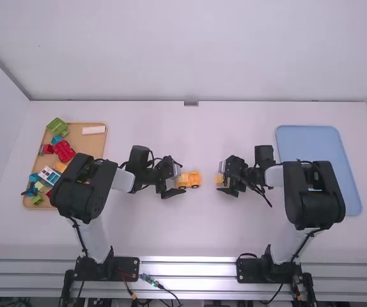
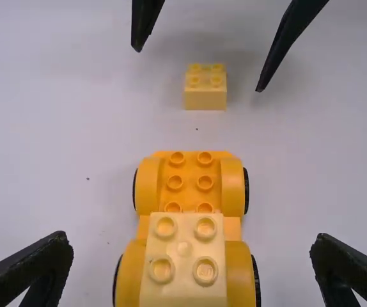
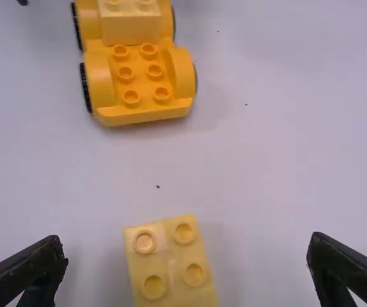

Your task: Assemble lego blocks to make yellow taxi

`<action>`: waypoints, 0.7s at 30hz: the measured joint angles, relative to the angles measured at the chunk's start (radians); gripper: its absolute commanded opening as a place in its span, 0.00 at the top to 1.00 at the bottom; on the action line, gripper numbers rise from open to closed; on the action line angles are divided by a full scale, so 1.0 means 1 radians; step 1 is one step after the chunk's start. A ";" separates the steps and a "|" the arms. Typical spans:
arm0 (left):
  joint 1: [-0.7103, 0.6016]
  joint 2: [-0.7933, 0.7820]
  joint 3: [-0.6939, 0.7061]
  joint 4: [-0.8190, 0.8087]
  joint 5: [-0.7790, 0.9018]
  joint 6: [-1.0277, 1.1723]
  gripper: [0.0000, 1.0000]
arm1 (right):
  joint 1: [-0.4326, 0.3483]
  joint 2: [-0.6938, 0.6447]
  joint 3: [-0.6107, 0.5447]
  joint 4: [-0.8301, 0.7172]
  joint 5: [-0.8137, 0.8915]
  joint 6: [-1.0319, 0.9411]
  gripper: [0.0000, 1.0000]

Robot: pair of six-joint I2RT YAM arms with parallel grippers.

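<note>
"High view — what's largest on the white table (image 1: 190, 230)?"

"A blue board (image 1: 311, 144) near the right edge, a tan tray (image 1: 89, 142) near the left."

"And the left gripper (image 1: 179, 179)?"

"Spread wide around one end of the yellow wheeled base (image 2: 190, 171), between the table's side edges."

"Right gripper (image 1: 221, 178)?"

"Wide too — a loose yellow block (image 3: 171, 262) lies between its fingers, untouched. A matching block (image 2: 183, 256) sits on the base's left-gripper end."

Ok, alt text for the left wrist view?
An orange-yellow plastic car base with black wheels carries a pale yellow studded block, framed by the open left gripper. Beyond, a small yellow four-stud block rests on the white table, framed by the open right gripper.
</note>
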 measured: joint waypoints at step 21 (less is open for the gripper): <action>-0.001 0.002 0.000 0.004 0.035 0.001 0.01 | -0.055 0.211 0.285 -0.472 -0.161 -0.312 0.01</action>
